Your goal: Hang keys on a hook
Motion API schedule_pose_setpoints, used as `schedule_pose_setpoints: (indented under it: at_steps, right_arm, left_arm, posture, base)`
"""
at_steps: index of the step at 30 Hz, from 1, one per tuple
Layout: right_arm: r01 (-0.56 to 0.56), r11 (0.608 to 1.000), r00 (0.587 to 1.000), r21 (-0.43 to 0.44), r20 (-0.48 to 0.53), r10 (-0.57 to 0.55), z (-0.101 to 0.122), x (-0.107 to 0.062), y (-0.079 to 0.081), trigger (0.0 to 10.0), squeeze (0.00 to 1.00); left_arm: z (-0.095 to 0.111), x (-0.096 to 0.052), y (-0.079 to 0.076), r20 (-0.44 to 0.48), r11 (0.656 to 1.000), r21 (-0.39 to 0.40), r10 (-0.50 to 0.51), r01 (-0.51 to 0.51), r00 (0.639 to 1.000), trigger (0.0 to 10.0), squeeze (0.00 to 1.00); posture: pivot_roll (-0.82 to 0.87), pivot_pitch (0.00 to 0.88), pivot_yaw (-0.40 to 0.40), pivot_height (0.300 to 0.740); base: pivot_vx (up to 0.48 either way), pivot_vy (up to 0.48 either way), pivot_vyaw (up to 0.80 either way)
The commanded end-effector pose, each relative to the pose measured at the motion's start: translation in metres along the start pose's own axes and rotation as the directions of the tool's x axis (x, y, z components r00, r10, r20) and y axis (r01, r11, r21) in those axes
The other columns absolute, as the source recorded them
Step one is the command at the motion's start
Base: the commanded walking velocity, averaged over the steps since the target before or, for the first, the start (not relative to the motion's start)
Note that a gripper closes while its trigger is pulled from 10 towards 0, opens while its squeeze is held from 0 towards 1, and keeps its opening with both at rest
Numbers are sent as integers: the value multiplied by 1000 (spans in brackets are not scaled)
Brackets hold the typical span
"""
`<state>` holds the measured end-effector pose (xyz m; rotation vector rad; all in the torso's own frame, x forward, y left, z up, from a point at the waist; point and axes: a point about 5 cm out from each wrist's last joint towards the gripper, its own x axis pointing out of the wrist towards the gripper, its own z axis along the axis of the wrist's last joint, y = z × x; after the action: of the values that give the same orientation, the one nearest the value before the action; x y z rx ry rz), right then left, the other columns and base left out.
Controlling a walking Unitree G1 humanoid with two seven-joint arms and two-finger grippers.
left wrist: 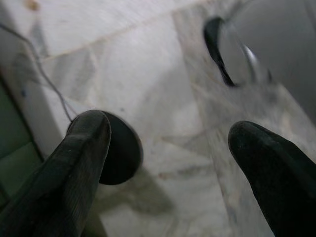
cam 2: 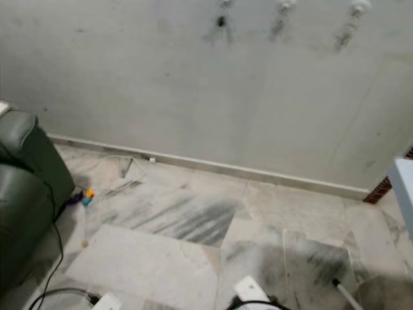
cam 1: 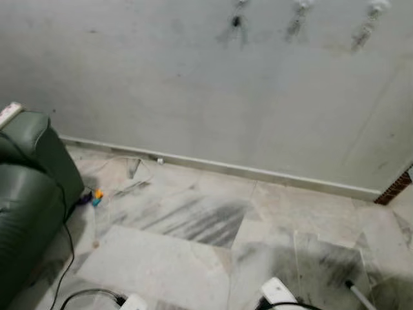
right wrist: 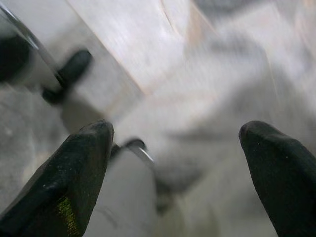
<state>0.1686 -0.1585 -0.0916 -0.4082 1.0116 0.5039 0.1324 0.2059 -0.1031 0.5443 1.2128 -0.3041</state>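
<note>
Left gripper: fingers spread wide apart, holding nothing.
Floor: pale marble tiles.
Cable: thin, on the floor.

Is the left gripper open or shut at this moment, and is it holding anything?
Open and empty. In the left wrist view the left gripper has its jaws wide apart, with marble floor and part of a black round object visible between them.

Wall: grey, scuffed | Skirting: pale, along wall base | Floor: marble tiles, grey-veined | Armchair: green, at left | Cable: black, beside armchair | Small orange-blue object: on floor near armchair
</note>
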Motion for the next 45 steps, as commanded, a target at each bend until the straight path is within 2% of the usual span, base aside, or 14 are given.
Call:
schedule_pose_setpoints:
  at_steps: [1, 22, 29, 36, 38, 45]
  right_arm:
    - [9, 1000, 999, -10, -34, -10, -10, -3, -4, 10000, 0]
    - [15, 1000, 999, -1, -38, -15, -12, -3, -5, 10000, 0]
    - [18, 1000, 999, 13, -35, -18, -12, -3, -5, 10000, 0]
    - [13, 1000, 999, -9, -29, -13, -10, -3, -6, 10000, 0]
    - [12, 999, 1000, -31, -29, -12, -10, -3, -6, 10000, 0]
    - [11, 1000, 999, -17, -32, -11, -10, -3, -5, 10000, 0]
  left_arm:
    - [-4, 0, -5, -8, 1000, -8, -6, 6, 1000, 10000, 0]
    - [-3, 0, -6, -3, 1000, -12, -16, 16, 1000, 10000, 0]
    - [-2, 0, -6, -2, 1000, -13, -16, 16, 1000, 10000, 0]
    - [-2, 0, -5, 0, 1000, -16, -15, 15, 1000, 10000, 0]
    - [-3, 0, -5, -1, 1000, -15, -15, 15, 1000, 10000, 0]
    - [-3, 0, -5, -5, 1000, -11, -17, 17, 1000, 10000, 0]
  posture:
    - [31, 27, 16, 740]
    - [29, 27, 13, 740]
    - [30, 25, 12, 740]
    - [30, 22, 14, 740]
    - [30, 20, 15, 740]
    - [32, 19, 13, 740]
  base:
    - [0, 0, 800]
    - [0, 0, 793]
    - [0, 0, 68]
    - [0, 0, 0]
    - [0, 0, 525]
    - [0, 0, 800]
